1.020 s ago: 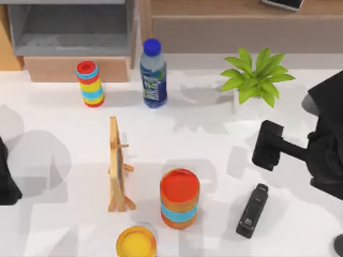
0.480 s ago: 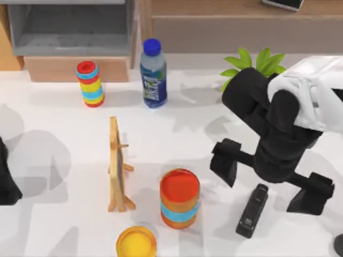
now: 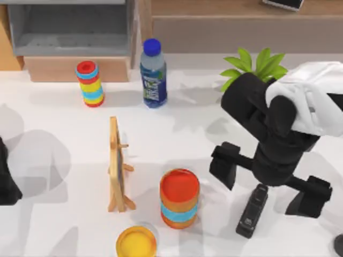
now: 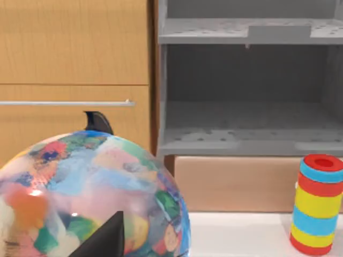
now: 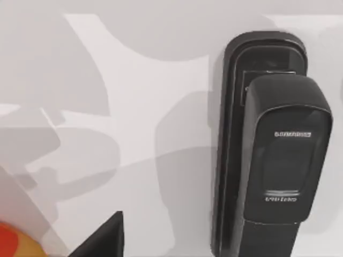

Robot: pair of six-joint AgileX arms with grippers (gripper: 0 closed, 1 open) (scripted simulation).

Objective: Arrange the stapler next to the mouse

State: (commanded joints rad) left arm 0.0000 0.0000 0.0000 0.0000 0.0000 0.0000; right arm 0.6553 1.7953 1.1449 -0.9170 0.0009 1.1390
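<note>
Nearest the front edge of the table (image 3: 64,235) in my top view sits a yellow cup (image 3: 136,242), and at the front right corner a sliver of the dark mouse (image 3: 338,245) peeks in. Just behind the cup stands the orange canister with a blue band (image 3: 179,198), and right of it the stapler (image 3: 252,211) lies flat on the white surface, its long axis running front to back with a slight tilt; it is well apart from the mouse. My right gripper (image 3: 267,181) hangs directly over the stapler's far end with its jaws spread wide, one finger toward the canister side and one toward the right edge, neither touching the stapler. The right wrist view looks straight down on the stapler (image 5: 268,144), lying free on the table.

Left of the canister stands a small wooden easel (image 3: 118,166). My left arm is parked at the table's left edge; I cannot tell the state of its pincer, and its wrist view takes in a multicoloured globe (image 4: 91,198) close up.

Farther back are a striped ring tower (image 3: 89,83), a water bottle (image 3: 153,74) and a potted plant (image 3: 257,67).
</note>
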